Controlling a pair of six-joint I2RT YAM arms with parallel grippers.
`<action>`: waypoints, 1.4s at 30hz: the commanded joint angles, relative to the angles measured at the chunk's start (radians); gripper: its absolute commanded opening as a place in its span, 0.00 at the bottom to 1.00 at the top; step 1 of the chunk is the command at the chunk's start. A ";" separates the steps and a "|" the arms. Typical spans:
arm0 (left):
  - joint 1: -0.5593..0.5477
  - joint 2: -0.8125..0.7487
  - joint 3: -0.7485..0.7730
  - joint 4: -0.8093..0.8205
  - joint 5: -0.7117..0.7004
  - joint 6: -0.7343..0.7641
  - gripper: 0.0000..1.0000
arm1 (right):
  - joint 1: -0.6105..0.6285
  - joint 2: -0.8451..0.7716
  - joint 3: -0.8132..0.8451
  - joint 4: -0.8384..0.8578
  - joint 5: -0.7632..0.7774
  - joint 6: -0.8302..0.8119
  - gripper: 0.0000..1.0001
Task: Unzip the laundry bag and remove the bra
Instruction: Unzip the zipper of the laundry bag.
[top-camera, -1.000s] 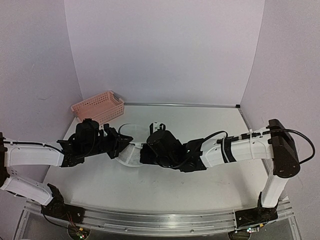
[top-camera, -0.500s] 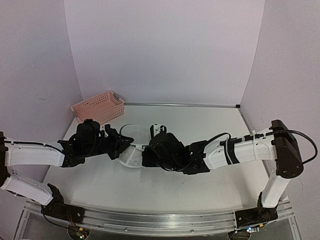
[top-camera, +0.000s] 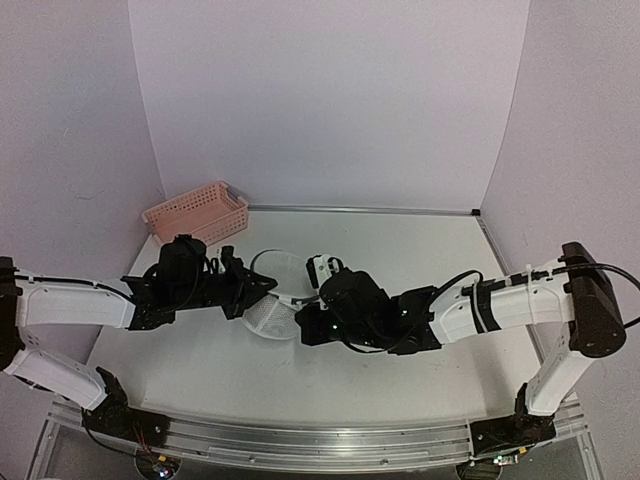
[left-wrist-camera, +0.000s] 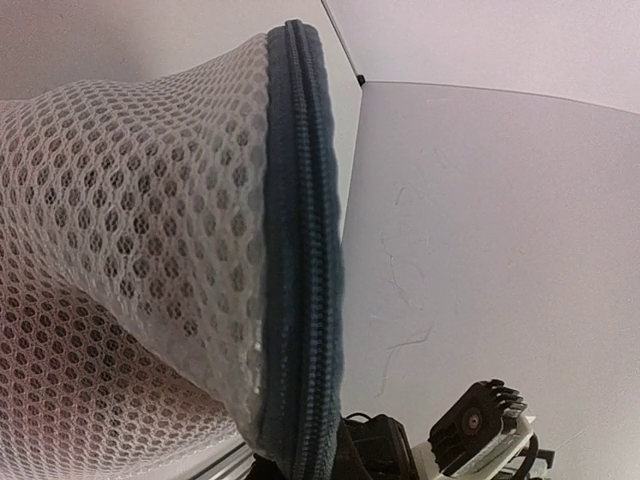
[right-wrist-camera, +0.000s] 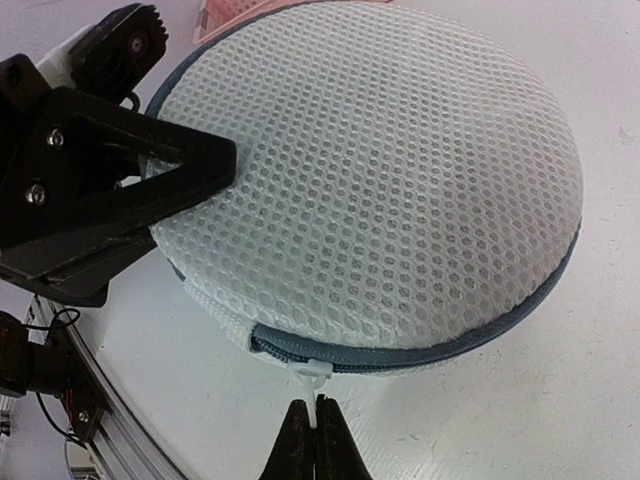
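Pink basket (top-camera: 197, 212) — behind laundry bag (top-camera: 270, 318)

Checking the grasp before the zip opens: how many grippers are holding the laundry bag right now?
2. The left gripper clamps the laundry bag at its left rim; the right gripper is shut on the white zip pull at its near edge.

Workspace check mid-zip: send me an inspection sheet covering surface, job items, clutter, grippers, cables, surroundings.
Surface: white table, no spills seen.
Job's things: laundry bag tilted, zip shut where visible; bra not seen.
Clutter: pink basket at the far left corner.
Grippers: left gripper fingers clamp the bag's rim; right gripper pinches the zip pull.
Cables: black cable along the right arm, no snag seen.
Surroundings: plain walls; nothing else seen.
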 joint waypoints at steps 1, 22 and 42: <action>-0.001 0.003 0.072 0.037 0.057 0.076 0.00 | 0.000 -0.078 -0.024 0.048 -0.052 -0.094 0.00; -0.001 0.056 0.156 0.034 0.304 0.280 0.00 | -0.020 -0.278 -0.196 -0.034 -0.117 -0.236 0.00; 0.000 0.009 0.294 -0.230 0.469 0.563 0.00 | -0.096 -0.442 -0.249 -0.236 -0.141 -0.431 0.00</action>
